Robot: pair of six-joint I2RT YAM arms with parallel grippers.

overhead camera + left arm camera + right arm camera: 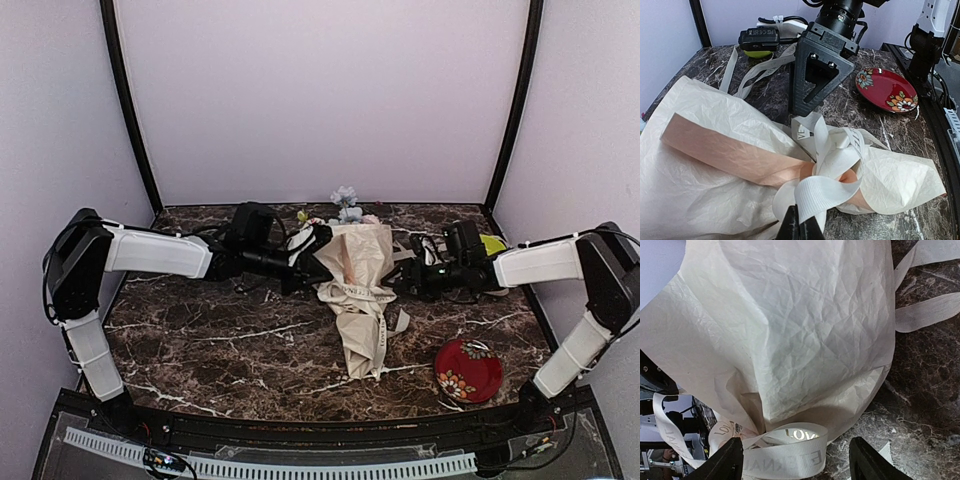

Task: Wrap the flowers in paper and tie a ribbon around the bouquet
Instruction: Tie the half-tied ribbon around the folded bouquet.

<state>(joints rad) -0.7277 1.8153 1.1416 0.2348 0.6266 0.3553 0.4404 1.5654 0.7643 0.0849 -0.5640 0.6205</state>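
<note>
While the bouquet point(360, 262) lies centred on the counter point(200, 340), the ribbon tie looks unfinished.
Its paper point(705, 165) cone's long axis runs near-to-far, flowers point(346, 205) at far end; ribbon point(825, 192) looped round its waist. Left jaws clamped on a ribbon loop; right jaws apart, straddling another ribbon strand at the waist, not gripping it; both arms about equally near.

The paper point(365, 260) conceals my flowers point(345, 200) below the blooms. The left wrist view's bottom edge cuts off my left gripper point(801, 225). The ribbon point(790, 462) lettering is only partly legible.
</note>
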